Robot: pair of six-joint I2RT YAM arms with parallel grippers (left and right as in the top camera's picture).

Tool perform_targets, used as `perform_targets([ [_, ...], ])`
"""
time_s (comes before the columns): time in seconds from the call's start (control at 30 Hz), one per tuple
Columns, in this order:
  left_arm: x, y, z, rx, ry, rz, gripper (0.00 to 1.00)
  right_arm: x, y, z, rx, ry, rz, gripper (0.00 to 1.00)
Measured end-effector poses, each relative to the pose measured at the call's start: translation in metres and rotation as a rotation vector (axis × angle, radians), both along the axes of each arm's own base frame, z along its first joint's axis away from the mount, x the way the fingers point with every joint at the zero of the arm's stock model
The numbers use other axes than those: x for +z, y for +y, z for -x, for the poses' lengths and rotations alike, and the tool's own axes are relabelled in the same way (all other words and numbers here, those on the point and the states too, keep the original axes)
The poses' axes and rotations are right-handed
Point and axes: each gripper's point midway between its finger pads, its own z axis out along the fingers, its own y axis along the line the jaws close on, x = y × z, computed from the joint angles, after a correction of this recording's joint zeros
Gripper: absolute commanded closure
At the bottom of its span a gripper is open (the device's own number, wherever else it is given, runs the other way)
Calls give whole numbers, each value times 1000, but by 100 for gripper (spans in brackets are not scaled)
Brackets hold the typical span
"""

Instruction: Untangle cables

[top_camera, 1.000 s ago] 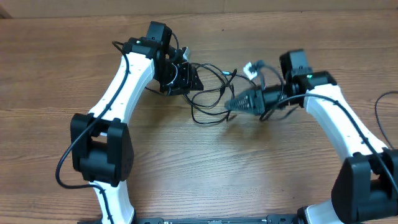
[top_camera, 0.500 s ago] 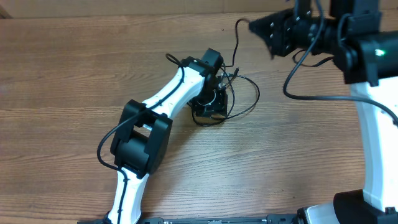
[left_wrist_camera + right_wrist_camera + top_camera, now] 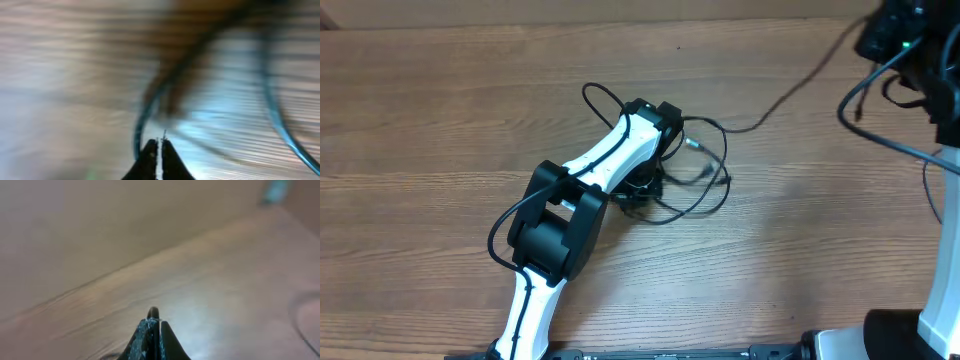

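Note:
The cables [image 3: 708, 186] lie as a loose black tangle of loops at the table's middle. My left arm reaches over them, its wrist hiding the gripper from above. In the blurred left wrist view the left gripper [image 3: 160, 144] is shut, with a thin strand poking out between its tips and blurred cable loops [image 3: 142, 112] around it. One long strand [image 3: 790, 86] runs from the tangle up to the far right, where my right arm [image 3: 910, 40] is raised high. The right gripper [image 3: 156, 322] is shut on a black cable end [image 3: 153, 312].
Bare wooden tabletop [image 3: 440, 120] surrounds the tangle. The thick black wires of my right arm [image 3: 865, 110] hang at the right edge. The right arm's base [image 3: 890, 335] stands at the lower right corner.
My right arm rose and swung to the far right, drawing one strand out of the tangle. My left arm came down onto the tangle, and its jaws went from open to shut.

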Motion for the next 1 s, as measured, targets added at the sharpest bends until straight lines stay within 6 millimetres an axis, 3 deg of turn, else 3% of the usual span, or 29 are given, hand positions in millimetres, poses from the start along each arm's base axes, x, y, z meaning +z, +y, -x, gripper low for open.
perform_targets([
  [0.07,4,15,1,6,-10,-83,95,-9,-24,6,-111,39,4,96],
  [0.23,39,79,3,38,-72,-454,96,-37,-72,14,-316,133,-4,96],
  [0.37,63,120,-3,121,-140,-640,96,-55,-90,14,-383,194,-7,95],
  [0.47,63,143,-10,263,-193,-676,96,-70,-91,4,-387,227,-25,76],
  [0.5,60,149,-12,326,-206,-667,96,-75,-89,0,-380,236,-44,66],
  [0.53,56,151,-13,378,-211,-647,96,-79,-86,-2,-365,246,-54,49],
  [0.6,48,154,-16,452,-210,-609,95,-88,-81,-6,-340,271,-82,25],
  [0.7,32,142,-23,520,-202,-499,95,-107,-62,-11,-270,334,-170,3],
  [0.8,20,127,-28,527,-185,-397,94,-116,-41,-9,-192,380,-266,0],
  [0.9,13,115,-30,533,-165,-329,84,-122,-18,-3,-121,427,-353,0],
  [1.0,9,109,-32,532,-152,-288,82,-144,3,8,-77,528,-406,0],
])
